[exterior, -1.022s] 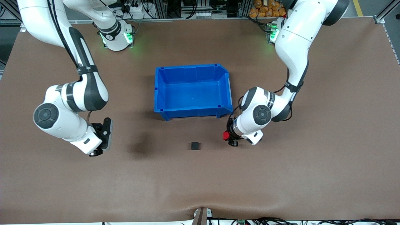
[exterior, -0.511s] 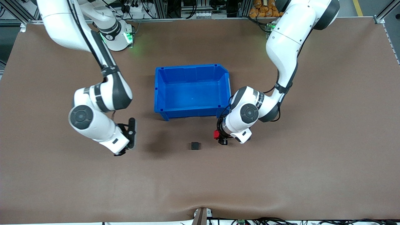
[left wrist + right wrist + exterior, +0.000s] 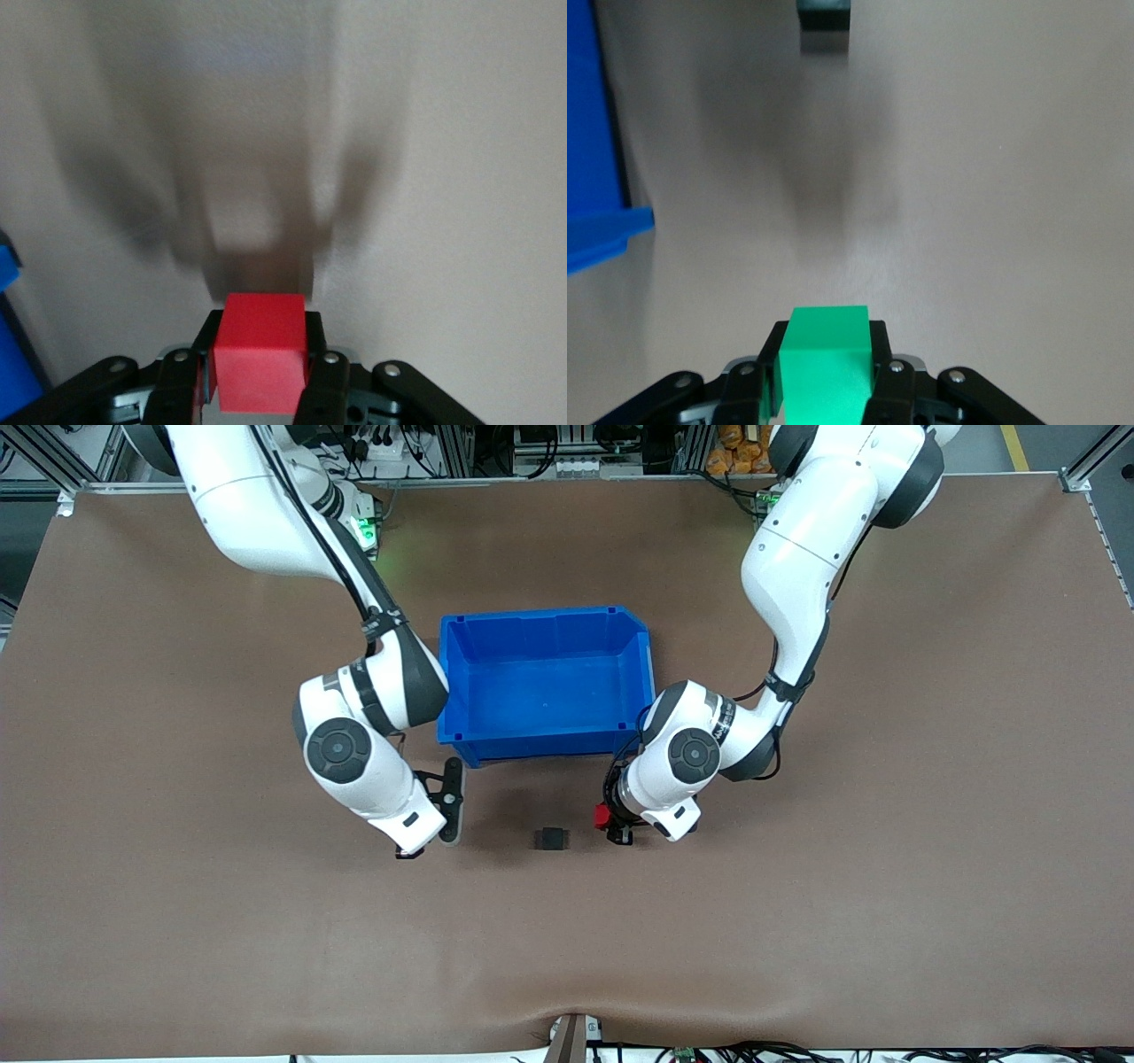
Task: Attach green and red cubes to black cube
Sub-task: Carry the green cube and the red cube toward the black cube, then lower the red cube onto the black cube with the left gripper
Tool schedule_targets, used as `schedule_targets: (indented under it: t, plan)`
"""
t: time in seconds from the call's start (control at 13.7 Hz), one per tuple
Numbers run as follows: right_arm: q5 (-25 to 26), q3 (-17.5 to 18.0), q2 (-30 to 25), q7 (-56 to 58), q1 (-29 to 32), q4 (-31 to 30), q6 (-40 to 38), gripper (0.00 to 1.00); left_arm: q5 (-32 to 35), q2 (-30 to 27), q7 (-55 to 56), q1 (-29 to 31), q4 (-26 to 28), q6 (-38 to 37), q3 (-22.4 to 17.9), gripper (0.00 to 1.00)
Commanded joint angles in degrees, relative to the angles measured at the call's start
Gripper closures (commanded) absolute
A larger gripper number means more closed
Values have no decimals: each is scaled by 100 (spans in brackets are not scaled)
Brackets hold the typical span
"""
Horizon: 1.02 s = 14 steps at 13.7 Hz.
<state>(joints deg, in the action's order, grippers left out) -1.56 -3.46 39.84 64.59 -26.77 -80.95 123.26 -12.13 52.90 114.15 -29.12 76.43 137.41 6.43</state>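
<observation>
The black cube (image 3: 551, 839) (image 3: 824, 13) sits alone on the brown table, nearer to the front camera than the blue bin. My left gripper (image 3: 611, 825) (image 3: 262, 331) is shut on the red cube (image 3: 601, 816) (image 3: 260, 363) and hangs low over the table beside the black cube, toward the left arm's end. My right gripper (image 3: 409, 853) (image 3: 827, 341) is shut on the green cube (image 3: 826, 365), over the table toward the right arm's end from the black cube. In the front view the right hand hides the green cube.
A blue open bin (image 3: 461, 691) (image 3: 594, 159) (image 3: 9, 354) with nothing visible in it stands mid-table, farther from the front camera than both grippers. The right arm's elbow sits close to the bin's corner. Bare brown table surrounds the black cube.
Both arms have swung inward toward the black cube, each carrying its cube. The right arm moved much farther than the left. The black cube has not moved.
</observation>
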Motion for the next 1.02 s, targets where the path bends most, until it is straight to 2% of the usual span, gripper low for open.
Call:
schedule_targets:
  t: [0.0,0.51,0.95]
  plan:
    - [-46,-49,305,-394,-170,343,110,100,-105,273,55,-155,-426,22,-98,100]
    - [-46,-49,498,-509,-250,466,128,100,-105,484,37,-199,-769,31,-72,100]
    - [-46,4,849,-755,-293,887,163,100,-105,712,2,-279,-1041,127,-71,100]
